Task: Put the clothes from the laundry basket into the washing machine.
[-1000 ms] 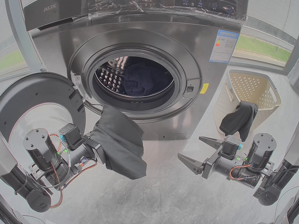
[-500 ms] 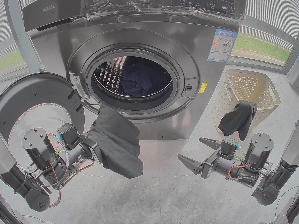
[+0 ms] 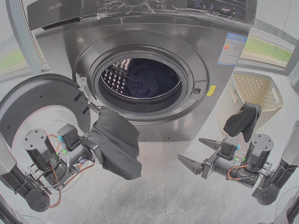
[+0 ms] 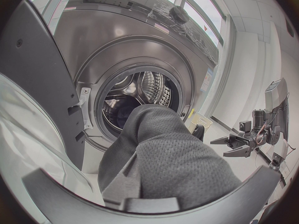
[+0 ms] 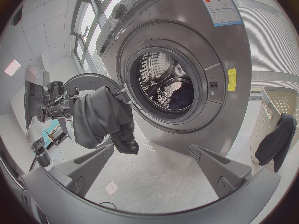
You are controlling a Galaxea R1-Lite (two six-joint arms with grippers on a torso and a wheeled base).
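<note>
Your left gripper (image 3: 99, 149) pinches a grey garment (image 3: 120, 143) in its fingers, low before the washer (image 3: 202, 44) mouth and beside the open door (image 3: 40, 100). Your right gripper (image 3: 190, 147) hovers over the floor with its fingers (image 3: 190, 166) spread wide, near the basket (image 3: 275, 92), where a black cloth (image 3: 243, 122) drapes over the rim. Dark clothes (image 3: 149, 80) lie in the drum.

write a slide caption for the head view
Left gripper holds a grey garment before the open washer; right gripper open near the basket, a dark garment draped over its rim.

The laundry basket (image 3: 225, 105) stands right of the washing machine (image 3: 199, 47).
</note>
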